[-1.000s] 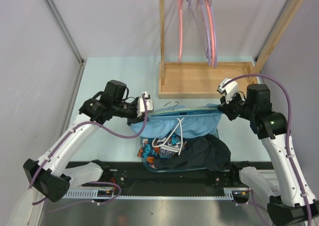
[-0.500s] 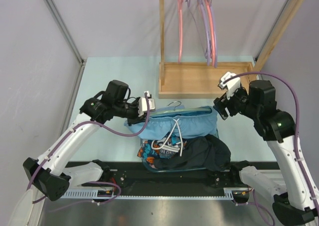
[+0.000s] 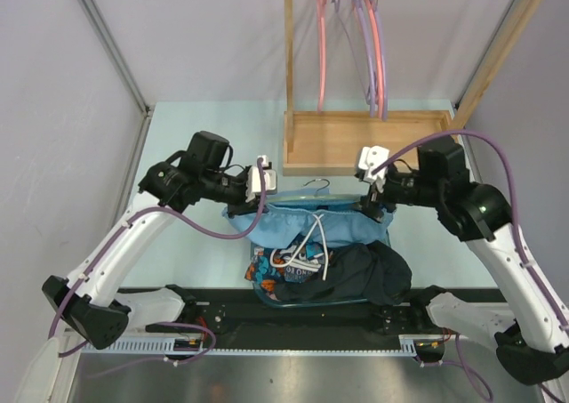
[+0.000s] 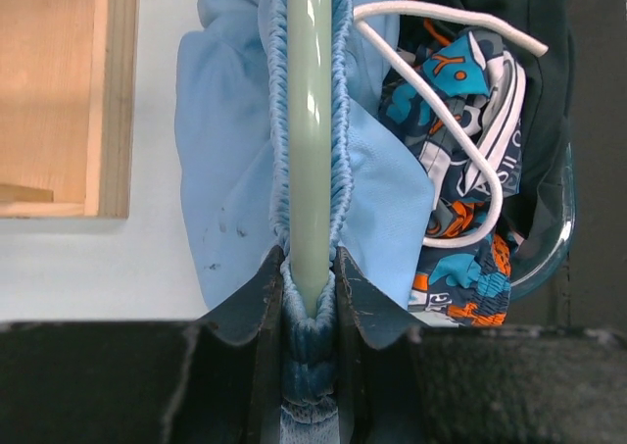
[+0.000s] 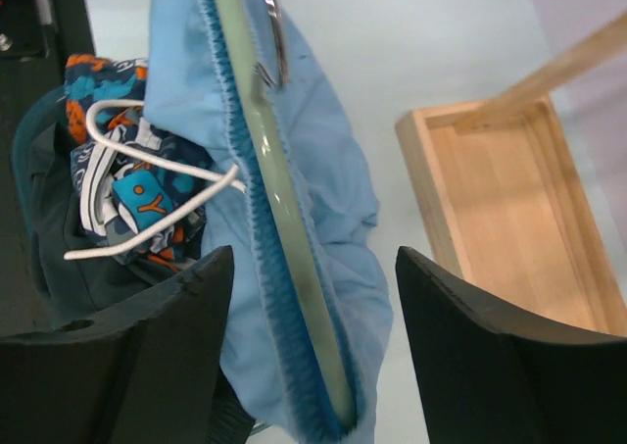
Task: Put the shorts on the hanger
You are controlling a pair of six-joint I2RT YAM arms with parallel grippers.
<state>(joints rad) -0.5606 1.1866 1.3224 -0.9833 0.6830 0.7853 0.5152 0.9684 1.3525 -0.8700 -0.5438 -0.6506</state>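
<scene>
The left fingers (image 4: pixel 245 307) are closed on one end of the hanger (image 4: pixel 312 121), pinching the gathered waistband of the shorts (image 4: pixel 225 150) against its pale green bar. The right fingers (image 5: pixel 490 366) stand wide apart at the other end, straddling bar and fabric without touching either.

Position: the waistband runs along the bar between the two arms, and the blue cloth hangs down both sides of it. The white drawstring (image 4: pixel 460 140) trails onto the patterned garment (image 4: pixel 460 268) beneath, beside the black garment (image 3: pixel 373 274), at the near edge of the surface (image 3: pixel 196 136). The hanger's metal hook (image 3: pixel 311 185) points toward the wooden rack (image 3: pixel 373 141).

Assessment: the draping step appears close to done, with only the left end held. Whether the waistband is fully seated at the right end cannot be confirmed.

Next move calls for the right fingers to close squarely on bar and waistband together, or to draw back without catching the cloth. The drawstring could snag the pile when lifted.
</scene>
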